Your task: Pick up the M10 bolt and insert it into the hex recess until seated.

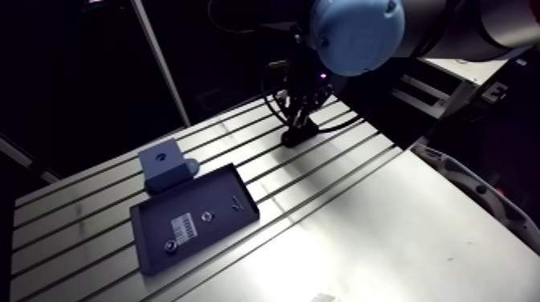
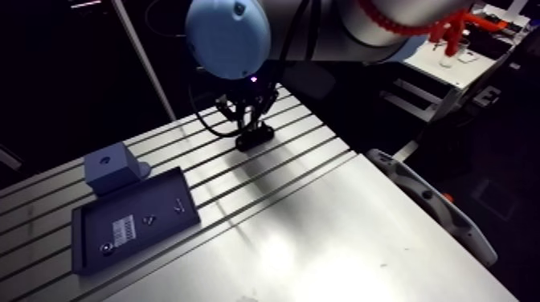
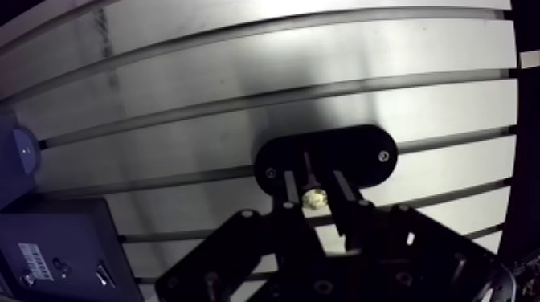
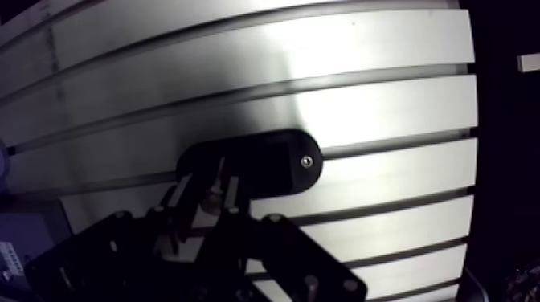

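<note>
In the wrist view my gripper point(image 3: 314, 181) is shut on a small bolt point(image 3: 313, 196). Its pale head sits between the fingers point(image 3: 291, 197) and its thin shank points down at a black oval fixture plate point(image 3: 363, 153) on the slotted table. The bolt's tip is over the middle of that plate; whether it touches I cannot tell. From the arm view, the gripper point(image 1: 299, 120) stands low over the same black fixture point(image 1: 296, 138) at the far side of the table. The recess itself is hidden by the bolt and fingers.
A black tray point(image 1: 229, 189) holding a label and three small parts lies on the table's left. A grey block point(image 1: 165, 165) with a hole on top stands just behind it. The slotted aluminium table point(image 1: 386, 233) stretches to the right and front.
</note>
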